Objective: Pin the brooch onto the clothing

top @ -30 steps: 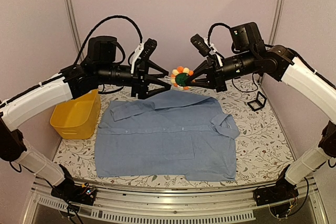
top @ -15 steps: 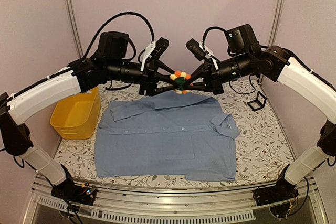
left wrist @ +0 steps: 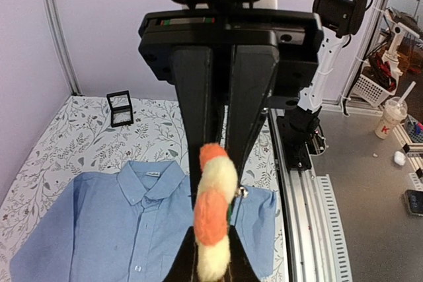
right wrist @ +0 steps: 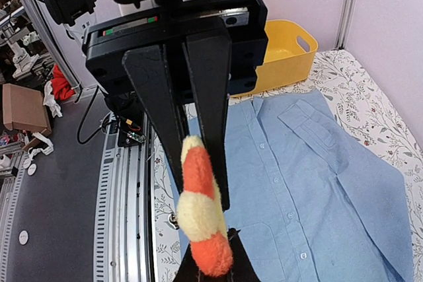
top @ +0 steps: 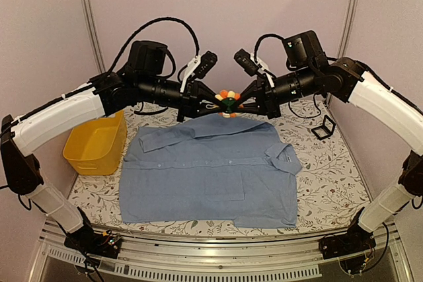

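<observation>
The brooch (top: 229,102), a small flower with orange and pale yellow petals and a green back, hangs in the air above the far edge of the clothing (top: 211,170), a light blue shirt spread flat on the table. My left gripper (top: 217,102) reaches in from the left and is shut on the brooch. From the right, my right gripper (top: 240,104) is shut on it too. Each wrist view shows the brooch (left wrist: 215,212) (right wrist: 200,212) edge-on between my own fingertips at the bottom, with the other gripper's fingers coming down from above.
A yellow plastic basket (top: 96,144) stands at the left, beside the shirt's sleeve. A small black square frame (top: 324,127) sits at the far right on the floral tablecloth. Pale walls and metal posts close in the back and sides.
My left gripper has come in from the left with open jaws and closed on the brooch. The right gripper has kept hold of it, shifting slightly.
</observation>
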### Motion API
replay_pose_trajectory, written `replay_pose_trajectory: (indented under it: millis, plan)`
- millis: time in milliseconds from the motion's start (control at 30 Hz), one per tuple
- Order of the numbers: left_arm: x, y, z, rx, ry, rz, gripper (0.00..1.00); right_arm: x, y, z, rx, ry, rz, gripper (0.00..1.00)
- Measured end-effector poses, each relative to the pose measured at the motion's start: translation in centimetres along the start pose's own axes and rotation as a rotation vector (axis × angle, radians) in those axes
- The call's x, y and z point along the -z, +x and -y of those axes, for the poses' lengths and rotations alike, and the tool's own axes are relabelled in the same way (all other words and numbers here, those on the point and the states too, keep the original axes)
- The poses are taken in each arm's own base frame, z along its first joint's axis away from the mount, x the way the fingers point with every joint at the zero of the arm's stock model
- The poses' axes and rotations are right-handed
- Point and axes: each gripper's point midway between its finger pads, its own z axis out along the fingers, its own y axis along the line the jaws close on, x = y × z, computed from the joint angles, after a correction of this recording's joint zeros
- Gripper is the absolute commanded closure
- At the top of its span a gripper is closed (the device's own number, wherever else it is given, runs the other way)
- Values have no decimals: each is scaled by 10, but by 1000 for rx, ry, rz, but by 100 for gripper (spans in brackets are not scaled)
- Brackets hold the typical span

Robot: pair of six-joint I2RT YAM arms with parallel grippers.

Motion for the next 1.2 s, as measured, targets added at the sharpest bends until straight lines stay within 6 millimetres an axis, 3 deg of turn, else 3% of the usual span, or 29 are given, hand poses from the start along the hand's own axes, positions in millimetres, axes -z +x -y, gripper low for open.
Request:
replay_pose_trajectory:
  millis: [133,167,333,400,467,633,1033,1200]
  plan:
    - [0,0,4,7,24,2,100,0,0,-3,-1,-17,1,100]
    - [0,-1,5,9,27,4,100,0,0,-3,-1,-21,2,96]
    - [-2,1,6,35,30,23,100,-1,3,-4,10,-21,23,52]
    - [-4,2,5,47,26,40,100,-3,6,-6,17,-22,38,41]
    - [-5,3,4,60,23,53,100,-3,11,-9,29,-22,54,36]
    - [-7,3,3,86,21,84,100,7,9,-17,79,-7,160,35]
    - [3,-16,9,59,24,155,100,19,-29,-21,108,-15,427,52]
    - [3,-16,9,59,27,155,100,14,-33,-18,85,-37,449,55]
